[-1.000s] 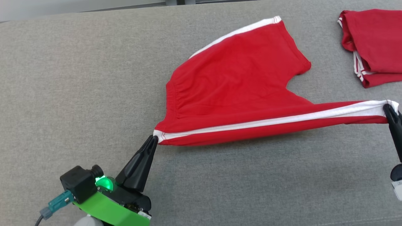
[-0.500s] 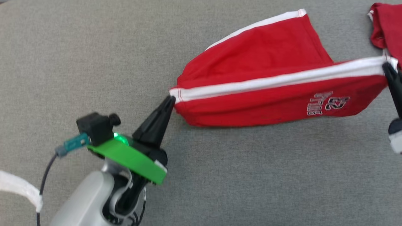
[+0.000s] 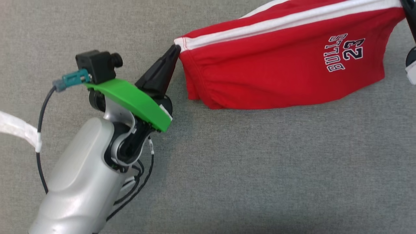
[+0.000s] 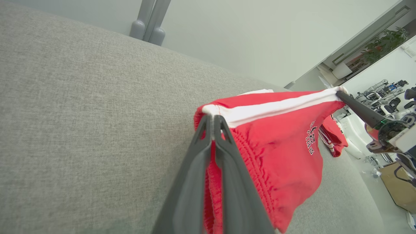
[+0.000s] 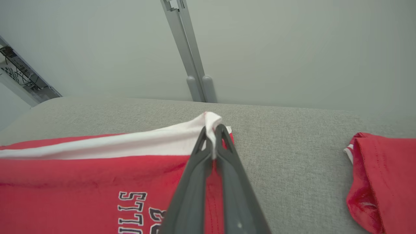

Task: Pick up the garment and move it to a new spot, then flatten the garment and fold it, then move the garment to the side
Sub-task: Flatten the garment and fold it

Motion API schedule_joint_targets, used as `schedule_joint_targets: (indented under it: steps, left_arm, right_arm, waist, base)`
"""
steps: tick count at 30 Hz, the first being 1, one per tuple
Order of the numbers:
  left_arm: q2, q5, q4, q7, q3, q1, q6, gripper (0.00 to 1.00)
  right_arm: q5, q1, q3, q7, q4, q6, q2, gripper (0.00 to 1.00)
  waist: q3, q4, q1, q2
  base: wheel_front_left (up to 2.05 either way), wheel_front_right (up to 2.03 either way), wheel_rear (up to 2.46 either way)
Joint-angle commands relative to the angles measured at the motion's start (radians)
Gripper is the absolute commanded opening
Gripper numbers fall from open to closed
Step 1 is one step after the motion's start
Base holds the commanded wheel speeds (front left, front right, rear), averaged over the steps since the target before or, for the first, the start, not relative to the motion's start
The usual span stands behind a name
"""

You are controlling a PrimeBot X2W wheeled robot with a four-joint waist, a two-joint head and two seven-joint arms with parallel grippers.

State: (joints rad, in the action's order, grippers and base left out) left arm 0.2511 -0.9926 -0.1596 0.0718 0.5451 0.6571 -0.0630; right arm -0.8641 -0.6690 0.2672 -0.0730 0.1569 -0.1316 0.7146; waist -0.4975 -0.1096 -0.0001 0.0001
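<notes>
ITEM: shorts [image 3: 276,74], red w/ white side stripe & "BULLS 23" print. LOCATION: held up over grey surface [image 3: 227,169], strung by the striped edge between both grippers; body hangs below the stripe, and the lower fold looks to touch or nearly touch the surface, can't tell which. HOLD: L gripper [image 3: 176,48] clenched on the waistband end of the stripe; R gripper [image 5: 213,130] clenched on the hem end, white cloth bunched between its tips. STEP (judged): folding, near stripe edge being brought over onto the far leg. HOW TO DO WELL: keep both pinches tight; keep the stripe taut but not overstretched, so no sag mid-span; move both ends together at one height; lower so the hanging fold lands first, then draw the stripe edge across and down so the cloth spreads w/o creases; let go only once it lies flat. Stay clear of 2nd red garment [image 5: 383,175], lying apart on R side. POSE: L forearm pale, comes in from lower left in head view, wrist bent, fingers aimed up-right at the cnr. R fingers at upper-right edge of head view, aimed up toward the hem cnr; R arm itself mostly out of frame.
</notes>
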Motion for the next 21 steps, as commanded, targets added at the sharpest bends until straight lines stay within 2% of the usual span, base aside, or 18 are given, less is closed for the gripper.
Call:
schedule_joint_targets:
  steps: [1, 7, 15, 16, 17, 19, 21]
  left_arm:
    - [-0.003, 0.0, -0.021, 0.003, -0.003, 0.039, -0.01, 0.0]
    - [-0.016, 0.022, -0.099, -0.011, -0.006, 0.13, -0.023, 0.0]
    - [-0.037, 0.031, -0.187, -0.009, 0.011, 0.184, -0.025, 0.0]
    - [-0.037, 0.037, -0.197, -0.012, 0.015, 0.187, -0.027, 0.07]
    - [-0.041, 0.04, -0.208, -0.016, 0.015, 0.188, -0.028, 0.48]
    - [-0.048, 0.038, -0.226, -0.027, 0.015, 0.186, -0.03, 1.0]
    - [-0.051, 0.042, -0.238, -0.046, 0.013, 0.176, -0.031, 1.0]
  right_arm:
    - [-0.011, -0.042, 0.017, -0.003, 0.023, 0.002, 0.008, 0.0]
    - [-0.016, -0.18, 0.1, -0.009, 0.102, 0.002, 0.018, 0.0]
    - [-0.043, -0.28, 0.197, 0.01, 0.205, 0.002, 0.004, 0.0]
    - [-0.053, -0.287, 0.206, 0.02, 0.216, 0.002, 0.0, 0.11]
    - [-0.067, -0.293, 0.211, 0.036, 0.226, 0.002, -0.004, 0.38]
    - [-0.09, -0.302, 0.221, 0.067, 0.24, 0.002, -0.011, 1.0]
    - [-0.104, -0.298, 0.238, 0.097, 0.244, 0.002, -0.011, 1.0]
  waist:
    - [-0.044, -0.02, 0.0001, -0.0001]
    - [-0.095, -0.026, 0.0001, -0.0001]
    - [-0.115, -0.033, 0.0001, -0.0001]
    - [-0.115, -0.034, 0.0001, -0.0001]
    - [-0.112, -0.035, 0.0001, -0.0001]
    - [-0.104, -0.034, 0.0001, -0.0001]
    - [-0.089, -0.031, 0.0001, -0.0001]
  base:
    - [0.0, 0.0, 0.0]
    - [0.0, 0.0, 0.0]
    - [0.0, 0.0, 0.0]
    - [0.0, 0.0, 0.0]
    - [0.0, 0.0, 0.0]
    - [0.0, 0.0, 0.0]
    - [0.0, 0.0, 0.0]
